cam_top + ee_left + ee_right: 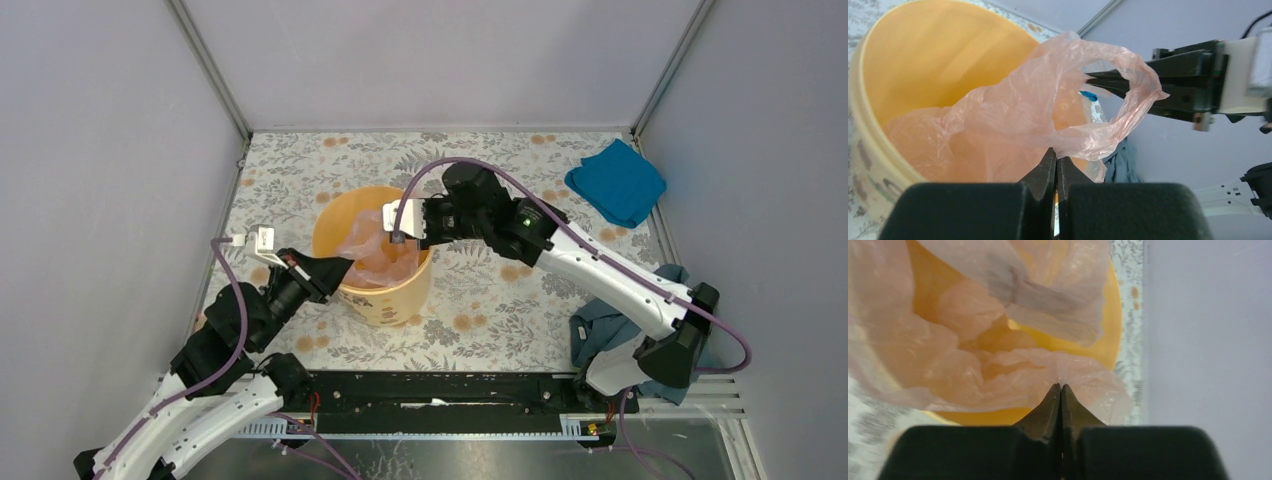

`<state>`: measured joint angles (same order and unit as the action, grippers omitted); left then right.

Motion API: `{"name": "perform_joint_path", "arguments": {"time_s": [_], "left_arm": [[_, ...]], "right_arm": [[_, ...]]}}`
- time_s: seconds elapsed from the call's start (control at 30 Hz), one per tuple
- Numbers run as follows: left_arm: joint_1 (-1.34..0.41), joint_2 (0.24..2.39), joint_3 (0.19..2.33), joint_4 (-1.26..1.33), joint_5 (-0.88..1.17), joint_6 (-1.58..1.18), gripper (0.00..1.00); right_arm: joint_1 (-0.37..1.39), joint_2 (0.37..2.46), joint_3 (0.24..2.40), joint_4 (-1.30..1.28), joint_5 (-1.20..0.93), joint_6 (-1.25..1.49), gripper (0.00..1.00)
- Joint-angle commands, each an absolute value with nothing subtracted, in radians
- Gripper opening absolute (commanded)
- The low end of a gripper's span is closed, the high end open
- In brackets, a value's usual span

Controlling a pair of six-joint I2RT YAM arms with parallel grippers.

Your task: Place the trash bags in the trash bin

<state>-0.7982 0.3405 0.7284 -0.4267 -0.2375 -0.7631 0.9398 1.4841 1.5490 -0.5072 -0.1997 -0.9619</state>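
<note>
The yellow-orange trash bin (400, 295) stands mid-table with a pale pink trash bag (375, 255) lying partly inside it. My left gripper (345, 268) is at the bin's left rim, shut on an edge of the bag (1068, 142). My right gripper (392, 238) reaches over the bin's right rim and is shut on the opposite edge of the bag (1068, 371), which puckers at its tips. The bag's film (1013, 110) stretches loosely between the two grips above the bin's inside (923, 55). The bin's yellow wall (1108, 335) shows behind the film.
A bright blue folded cloth (616, 181) lies at the back right corner. A dark teal cloth (600, 325) is bunched by the right arm's base. Grey walls close in the floral table (500, 300) on three sides.
</note>
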Motion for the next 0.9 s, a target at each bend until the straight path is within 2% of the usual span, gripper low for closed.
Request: {"name": "perform_joint_path", "arguments": {"time_s": [0.0,0.13,0.2,0.27,0.37,0.43,0.7,0.87], "left_arm": [[-0.795,0.303,0.765,-0.535,-0.299,-0.811,0.03],[-0.795,0.299,0.847,-0.678,-0.324,-0.830,0.27],[-0.795,0.328,0.912,-0.760,-0.339,-0.825,0.44],[-0.795,0.376,0.991,-0.834,-0.337,-0.802,0.62],[-0.795,0.483,1.158,-0.925,-0.308,-0.709,0.87],[-0.795,0.574,1.290,-0.988,-0.287,-0.644,0.98],[-0.795,1.008,1.832,-1.268,-0.354,-0.507,0.99],[-0.795,1.120,1.969,-1.286,-0.330,-0.474,0.99]], "right_arm": [[0.946,1.361,1.465,-0.265,-0.266,-0.562,0.00],[0.946,1.314,1.432,-0.151,0.097,-0.110,0.00],[0.946,1.283,1.418,-0.146,0.213,0.039,0.00],[0.946,1.272,1.440,-0.182,0.248,0.133,0.00],[0.946,1.298,1.534,-0.294,0.193,0.157,0.00],[0.946,1.301,1.565,-0.330,0.191,0.151,0.00],[0.946,1.289,1.550,-0.325,0.179,0.132,0.00],[0.946,1.300,1.552,-0.324,0.170,0.137,0.00]]}}
